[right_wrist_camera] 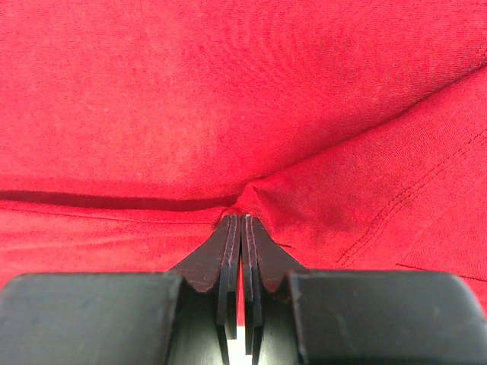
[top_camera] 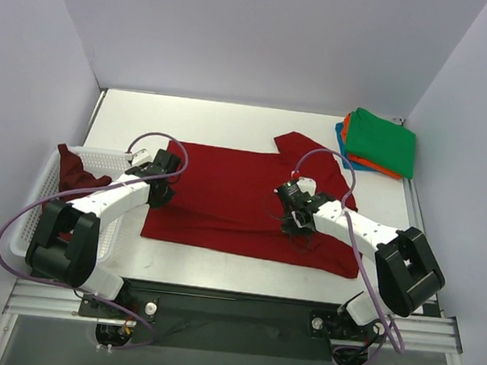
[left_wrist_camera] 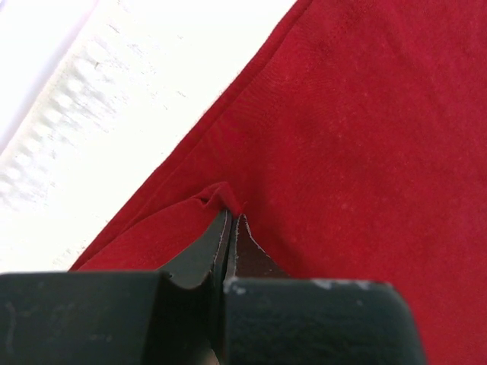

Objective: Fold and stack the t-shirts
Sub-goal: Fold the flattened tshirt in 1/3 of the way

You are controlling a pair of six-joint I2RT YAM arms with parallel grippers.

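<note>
A bright red t-shirt [top_camera: 242,201] lies spread across the middle of the table. My left gripper [top_camera: 164,177] is shut on a pinch of the shirt's left edge; the left wrist view shows cloth [left_wrist_camera: 342,129] bunched at the tips of the left gripper [left_wrist_camera: 231,217]. My right gripper [top_camera: 294,215] is shut on a fold of the same red t-shirt [right_wrist_camera: 243,91] near its right side, the cloth puckered at the right gripper's tips [right_wrist_camera: 241,219]. A maroon t-shirt [top_camera: 73,175] hangs in the basket. Folded green [top_camera: 382,141], orange and blue t-shirts are stacked at the back right.
A white mesh basket [top_camera: 38,214] stands at the table's left edge beside the left arm, and it shows blurred in the left wrist view as the basket [left_wrist_camera: 53,144]. The folded stack lies close to the right wall. White table [top_camera: 215,119] shows behind the red shirt.
</note>
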